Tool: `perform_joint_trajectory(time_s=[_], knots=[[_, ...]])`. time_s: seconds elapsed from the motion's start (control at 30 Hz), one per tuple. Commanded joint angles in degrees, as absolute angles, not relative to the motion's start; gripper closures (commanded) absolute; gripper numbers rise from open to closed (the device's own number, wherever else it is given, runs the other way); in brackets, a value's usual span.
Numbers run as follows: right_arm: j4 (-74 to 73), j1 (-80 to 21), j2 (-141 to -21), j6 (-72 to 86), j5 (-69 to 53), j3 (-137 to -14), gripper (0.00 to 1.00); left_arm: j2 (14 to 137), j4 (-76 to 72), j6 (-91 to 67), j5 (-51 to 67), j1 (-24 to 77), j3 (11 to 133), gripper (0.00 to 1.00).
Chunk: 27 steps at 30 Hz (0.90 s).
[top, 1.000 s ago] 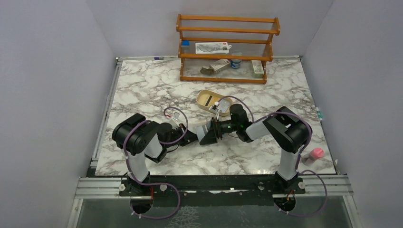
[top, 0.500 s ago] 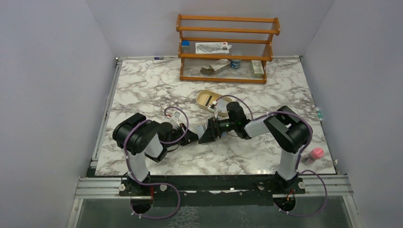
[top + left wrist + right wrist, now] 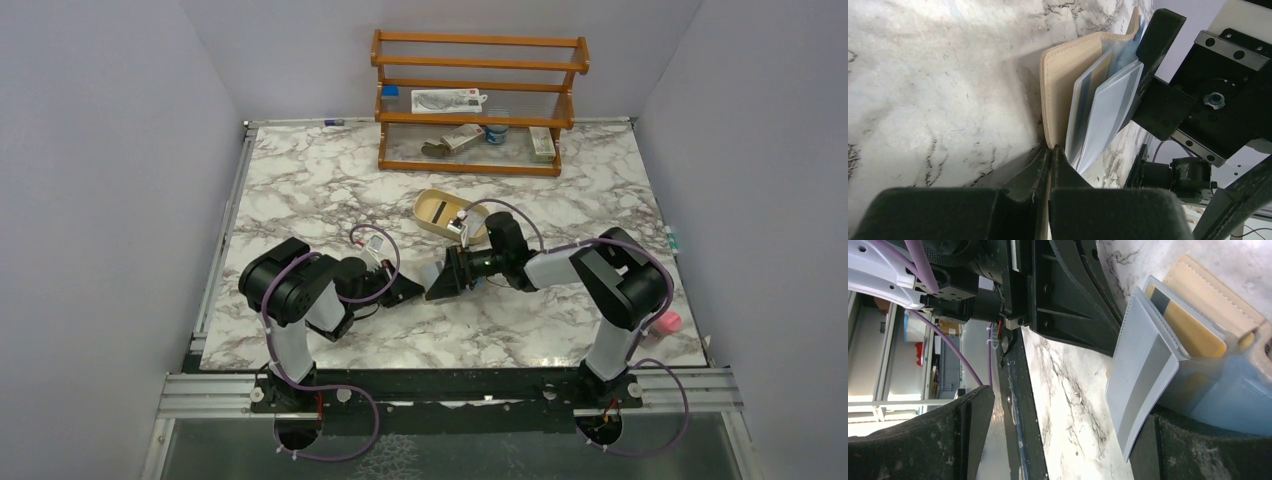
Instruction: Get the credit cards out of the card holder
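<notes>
Your left fingers (image 3: 1013, 185) are pressed together on a flap of the card holder (image 3: 1060, 85), which stands open on the table (image 3: 938, 75) mid-scene. Your right fingers (image 3: 918, 440) are spread either side of the whitish-grey card (image 3: 1143, 375). That card and the yellow-orange card (image 3: 1193, 327) protrude from their pockets; neither is out yet.

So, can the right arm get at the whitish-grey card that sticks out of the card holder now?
Probably yes. The right gripper is open on both sides of the whitish-grey card, and nothing blocks it. The left gripper, shut on an edge of the card holder, steadies it.
</notes>
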<state>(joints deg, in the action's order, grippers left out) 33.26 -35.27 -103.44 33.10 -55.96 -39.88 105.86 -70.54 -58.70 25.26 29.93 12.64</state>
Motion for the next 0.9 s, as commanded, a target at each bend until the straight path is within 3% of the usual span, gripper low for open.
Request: perform_joint_trajectory(time_s=[0.0,0.57,0.73,0.87], knots=[[32.68,-33.34,-100.73,32.59,-59.09,-37.95,0.04,109.28,-58.54,-55.92,24.08,31.0,11.51,1.0],[26.84,-28.9,-99.38,28.6,-54.23,-35.45,0.05,110.2,-58.54,-55.91,24.43,31.03,11.78,1.0],[27.44,-28.49,-101.45,29.24,-50.37,-34.25,0.12,110.33,-58.53,-55.82,24.69,31.03,11.87,1.0],[26.91,-28.23,-102.42,29.44,-47.75,-34.23,0.22,110.54,-58.49,-55.81,24.74,31.03,11.89,1.0]])
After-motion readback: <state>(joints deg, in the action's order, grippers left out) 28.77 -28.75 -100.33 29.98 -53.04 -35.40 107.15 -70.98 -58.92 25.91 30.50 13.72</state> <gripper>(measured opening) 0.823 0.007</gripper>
